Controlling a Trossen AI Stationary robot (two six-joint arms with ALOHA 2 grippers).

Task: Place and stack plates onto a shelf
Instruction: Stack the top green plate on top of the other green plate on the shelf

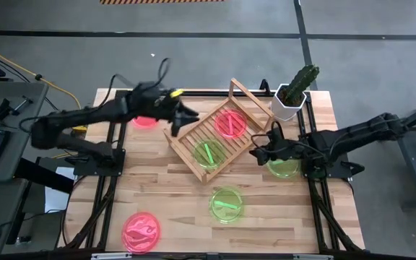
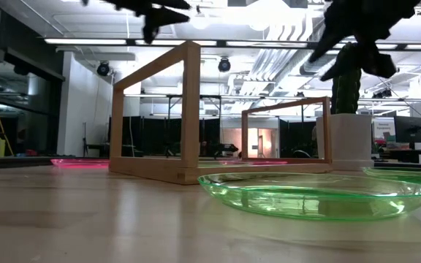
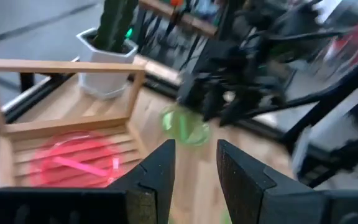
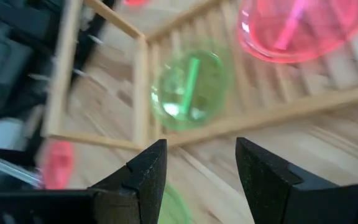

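Pale wood planks make up the table (image 1: 157,188) I'm working over, with a grey floor around it and an office space with ceiling lights visible beyond in the low view.

My left end effector (image 1: 186,115) hangs above the table with its fingers (image 3: 157,171) apart and nothing between them. Just beside it lies the shelf (image 1: 193,155), a slatted wooden rack set at an angle, with an upright frame at each end, one of them toward the cactus pot (image 1: 289,103). Inside the shelf, a pink plate (image 1: 230,123) sits near the cactus end and a green plate (image 1: 208,153) sits at the other end; the two lie side by side, not stacked. Behind that end effector, under the left arm, another pink plate (image 1: 144,120) rests on the table.

My right end effector (image 1: 257,154) is at the opposite long side of the shelf, close to its rail, fingers (image 4: 148,171) also apart and empty. Its wrist view looks straight across the rail at the green plate (image 4: 188,90) and the pink one (image 4: 300,25) on the slats. Just beside it, partly under the right arm, a green plate (image 1: 284,167) lies on the table. Farther out toward the front edge are a third green plate (image 1: 227,204) and, well apart from it, a third pink plate (image 1: 141,231).

The shelf itself stands between the two end effectors.
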